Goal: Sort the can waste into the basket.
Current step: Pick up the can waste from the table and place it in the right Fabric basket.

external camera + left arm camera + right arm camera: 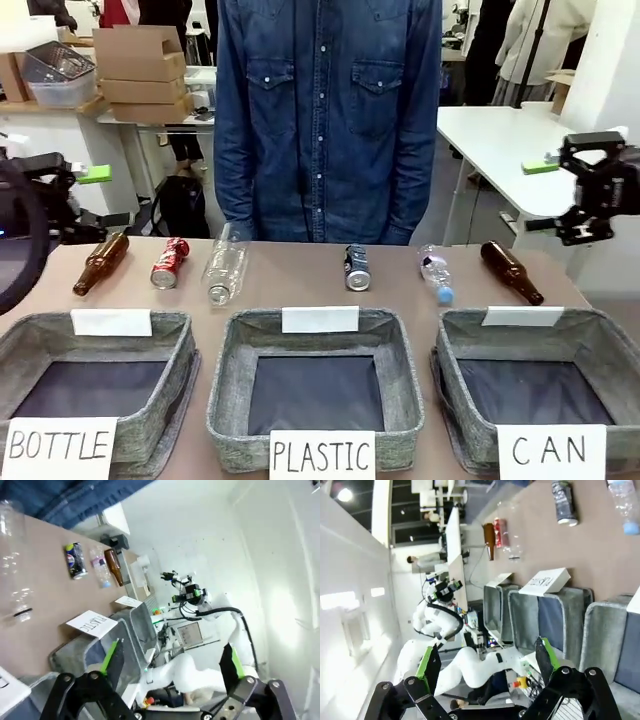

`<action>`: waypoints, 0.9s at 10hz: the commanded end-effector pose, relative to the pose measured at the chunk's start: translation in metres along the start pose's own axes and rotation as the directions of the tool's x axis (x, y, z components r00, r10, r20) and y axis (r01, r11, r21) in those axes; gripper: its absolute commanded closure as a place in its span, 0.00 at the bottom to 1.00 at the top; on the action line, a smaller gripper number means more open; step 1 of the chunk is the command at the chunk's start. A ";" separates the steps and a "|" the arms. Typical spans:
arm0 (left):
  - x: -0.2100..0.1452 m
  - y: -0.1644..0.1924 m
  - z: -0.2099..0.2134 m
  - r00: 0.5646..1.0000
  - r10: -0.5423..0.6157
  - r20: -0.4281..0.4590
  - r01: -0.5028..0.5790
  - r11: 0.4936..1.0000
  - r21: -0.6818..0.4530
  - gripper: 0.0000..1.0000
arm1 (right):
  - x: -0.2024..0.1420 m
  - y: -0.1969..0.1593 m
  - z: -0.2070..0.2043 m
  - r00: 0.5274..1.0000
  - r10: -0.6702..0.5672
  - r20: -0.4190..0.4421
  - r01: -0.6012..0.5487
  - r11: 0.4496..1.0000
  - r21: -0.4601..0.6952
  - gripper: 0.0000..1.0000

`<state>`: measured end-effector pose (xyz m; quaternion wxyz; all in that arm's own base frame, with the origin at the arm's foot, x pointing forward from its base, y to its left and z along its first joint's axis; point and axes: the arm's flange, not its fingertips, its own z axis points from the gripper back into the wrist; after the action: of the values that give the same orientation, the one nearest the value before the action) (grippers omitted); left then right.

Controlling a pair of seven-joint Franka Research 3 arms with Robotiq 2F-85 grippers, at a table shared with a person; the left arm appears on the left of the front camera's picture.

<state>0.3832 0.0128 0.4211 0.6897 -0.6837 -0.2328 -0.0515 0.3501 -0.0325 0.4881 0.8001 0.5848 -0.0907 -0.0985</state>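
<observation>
Two cans lie along the far side of the table: a red can (170, 262) (501, 532) at the left and a dark can (357, 267) (75, 560) (565, 502) near the middle. The grey basket signed "CAN" (455, 345) (597, 630) stands at the near right with nothing in it. My left gripper (95, 173) (170, 662) hangs open above the table's left end, well clear of the cans. At the right end my right gripper (545, 165) (486, 662) is also raised and open. Nothing sits between either pair of fingers.
Grey baskets signed "BOTTLE" (150, 330) and "PLASTIC" (225, 385) stand near left and middle. Brown bottles (100, 263) (511, 270), a large clear bottle (225, 268) and a small plastic bottle (436, 273) lie in the cans' row. A person in denim (330, 110) stands behind.
</observation>
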 end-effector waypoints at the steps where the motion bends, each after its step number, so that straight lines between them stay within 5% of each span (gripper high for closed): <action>1: -0.005 -0.021 0.028 0.996 -0.081 -0.027 0.079 0.996 -0.050 0.00 | -0.009 0.001 0.018 0.997 0.066 -0.035 -0.065 0.998 0.021 0.00; 6: -0.003 -0.022 0.030 0.999 -0.050 -0.016 0.050 0.998 -0.044 0.00 | -0.009 0.001 0.018 0.997 0.066 -0.035 -0.065 0.998 0.021 0.00; 9: 0.068 -0.008 0.039 0.974 0.049 -0.222 0.006 0.971 0.239 0.00 | -0.009 0.001 0.018 0.997 0.066 -0.035 -0.065 0.998 0.021 0.00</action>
<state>0.3939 0.0664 0.4451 0.7521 -0.6213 -0.2030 -0.0847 0.3324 -0.0465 0.4938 0.8062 0.5810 -0.0861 -0.0717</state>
